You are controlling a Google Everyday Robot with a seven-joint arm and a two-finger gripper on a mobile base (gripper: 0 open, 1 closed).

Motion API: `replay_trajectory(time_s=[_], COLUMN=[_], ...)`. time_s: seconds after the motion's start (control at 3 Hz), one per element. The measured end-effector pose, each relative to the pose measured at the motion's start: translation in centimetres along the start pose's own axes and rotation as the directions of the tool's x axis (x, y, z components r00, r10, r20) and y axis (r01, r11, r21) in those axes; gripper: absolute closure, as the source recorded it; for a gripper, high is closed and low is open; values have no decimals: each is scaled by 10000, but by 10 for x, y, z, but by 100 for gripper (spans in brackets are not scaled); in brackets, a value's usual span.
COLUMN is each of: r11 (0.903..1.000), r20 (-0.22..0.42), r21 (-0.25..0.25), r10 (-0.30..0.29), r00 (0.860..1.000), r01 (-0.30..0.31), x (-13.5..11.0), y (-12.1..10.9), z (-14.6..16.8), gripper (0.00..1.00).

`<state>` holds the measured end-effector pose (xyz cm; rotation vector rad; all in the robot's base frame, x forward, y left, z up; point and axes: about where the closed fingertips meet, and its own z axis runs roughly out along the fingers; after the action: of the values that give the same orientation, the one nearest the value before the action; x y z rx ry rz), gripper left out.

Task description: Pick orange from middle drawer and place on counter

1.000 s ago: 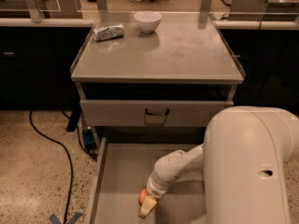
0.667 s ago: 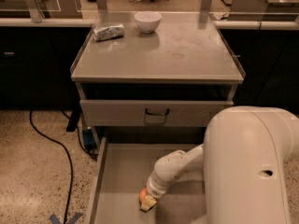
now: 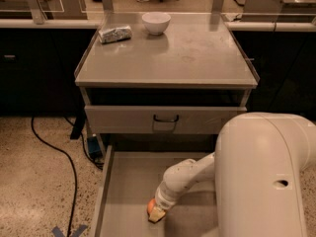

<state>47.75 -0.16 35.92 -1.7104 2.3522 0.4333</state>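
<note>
The middle drawer (image 3: 123,191) is pulled out at the bottom of the view, with a bare grey floor. The orange (image 3: 150,207) lies on that floor near the front, only partly showing. My gripper (image 3: 157,213) reaches down into the drawer on the white arm (image 3: 187,177) and sits right at the orange, covering its right side. The orange rests low, at floor level. The counter (image 3: 197,53) is the flat grey top of the cabinet above.
A white bowl (image 3: 156,22) and a crumpled silver packet (image 3: 115,33) sit at the counter's back left. A shut upper drawer front with a black handle (image 3: 165,118) is under the counter. A black cable (image 3: 59,157) runs over the speckled floor on the left.
The gripper has shifted only slightly at the orange. The orange is still low in the drawer in the same place.
</note>
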Motion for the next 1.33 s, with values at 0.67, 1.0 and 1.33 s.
replay_trajectory(time_s=[0.67,1.0,1.33], r11=[9999,9999,9999], r20=[412,1042,1917], r21=[-101,-87,-51], r10=[108,95,120], r00=[9991,9945,9814], r01=[-104,-86,-113], x=[-7,-30,-57], y=[1,-8,-21], z=[-14,-52,-110], gripper=[100,100,100])
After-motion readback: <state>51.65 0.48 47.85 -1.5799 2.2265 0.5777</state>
